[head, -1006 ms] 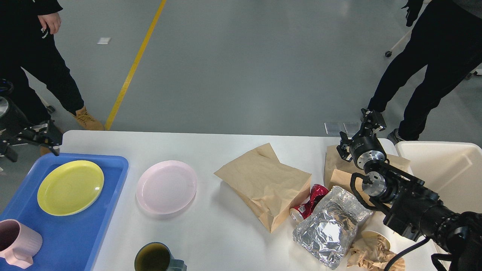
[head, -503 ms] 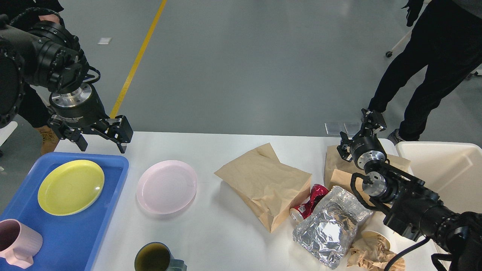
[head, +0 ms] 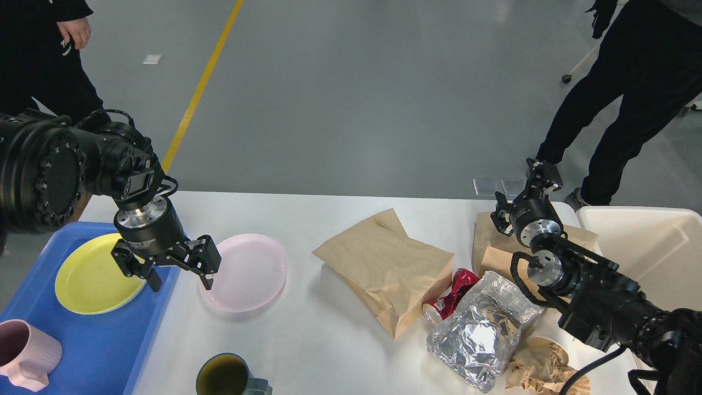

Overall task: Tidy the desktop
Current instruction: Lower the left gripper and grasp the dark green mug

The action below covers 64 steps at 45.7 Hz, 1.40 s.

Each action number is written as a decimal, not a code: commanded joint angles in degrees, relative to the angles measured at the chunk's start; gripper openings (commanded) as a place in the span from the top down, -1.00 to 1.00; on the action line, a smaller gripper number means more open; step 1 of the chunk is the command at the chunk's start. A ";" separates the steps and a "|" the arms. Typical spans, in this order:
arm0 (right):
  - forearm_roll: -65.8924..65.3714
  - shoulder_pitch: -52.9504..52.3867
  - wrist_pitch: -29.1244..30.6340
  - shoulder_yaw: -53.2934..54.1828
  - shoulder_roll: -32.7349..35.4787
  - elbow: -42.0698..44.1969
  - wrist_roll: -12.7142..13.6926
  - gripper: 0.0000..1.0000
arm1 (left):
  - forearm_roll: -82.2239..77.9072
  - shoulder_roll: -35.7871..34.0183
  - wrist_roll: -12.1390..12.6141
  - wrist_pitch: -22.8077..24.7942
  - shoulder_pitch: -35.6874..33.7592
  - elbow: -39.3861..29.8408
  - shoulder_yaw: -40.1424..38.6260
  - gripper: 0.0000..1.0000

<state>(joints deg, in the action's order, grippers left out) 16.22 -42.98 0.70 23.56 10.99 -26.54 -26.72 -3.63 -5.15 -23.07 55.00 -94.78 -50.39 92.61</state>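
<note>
The white desktop (head: 329, 345) holds a pink plate (head: 252, 271), a dark green mug (head: 224, 376), a flat brown paper bag (head: 384, 269), a crushed red can (head: 454, 292), a foil bag (head: 477, 329) and crumpled brown paper (head: 540, 368). My left gripper (head: 181, 281) is open and empty. It hangs over the pink plate's left rim, beside the blue tray (head: 104, 345). My right gripper (head: 521, 189) is open and empty above a second paper bag (head: 491, 241) at the far right.
The blue tray holds a yellow plate (head: 90, 274) and a pink mug (head: 24, 354). A cream-white bin (head: 652, 258) stands off the table's right end. Two people stand beyond the table, at far left (head: 49, 60) and far right (head: 630, 93).
My left arm has swung in from the left edge, first high over the tray's far corner, then down and right to the pink plate's left rim. The right arm has not moved.
</note>
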 commanded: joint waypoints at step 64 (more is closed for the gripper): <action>0.04 0.00 0.00 0.00 0.00 0.00 0.00 -1.00 | -1.64 2.87 1.27 0.00 9.00 -5.33 -5.69 -0.45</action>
<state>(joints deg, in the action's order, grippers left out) 16.24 -42.98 0.70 23.55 10.99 -26.53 -26.72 -5.45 -2.38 -21.84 55.00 -86.08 -56.09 86.95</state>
